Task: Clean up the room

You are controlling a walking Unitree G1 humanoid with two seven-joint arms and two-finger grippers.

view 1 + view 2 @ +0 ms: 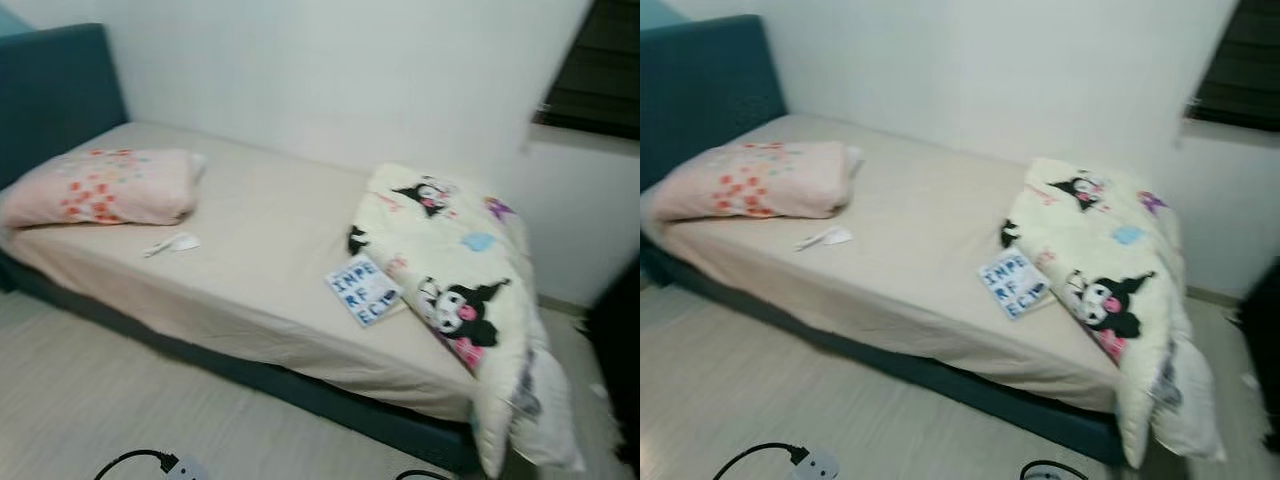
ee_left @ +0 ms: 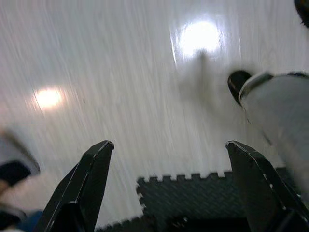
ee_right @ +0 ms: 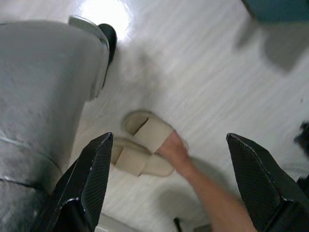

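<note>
1. Bed with a dark teal frame and headboard and a beige fitted sheet (image 1: 260, 250) stands against the white wall, carrying everything listed in 2 to 5.
2. Cream quilt printed with black-and-pink cartoon figures (image 1: 465, 290) lies bunched at the foot end, its edge hanging over the corner toward the pale wood-look floor (image 1: 80, 390).
3. Pink pillow with red and orange dots (image 1: 105, 187) rests at the head end, next to the headboard.
4. White card or book with blue block letters (image 1: 363, 289) lies on the sheet, touching the quilt's near edge.
5. Small white crumpled scrap (image 1: 172, 243) sits just in front of the pillow.
6. White piece with a black cable (image 1: 812, 462) before the bed is part of the robot's own arm.
7. Pair of beige slide sandals (image 3: 142, 142) lies on the floor, touched by a person's hand (image 3: 173, 147).
8. Left end effector (image 2: 169, 154) hangs over the floor, fingers spread wide, empty; dark foam mat (image 2: 203, 200) below.
9. Right end effector (image 3: 169, 154) hangs likewise, spread and empty, above the sandals.
</note>
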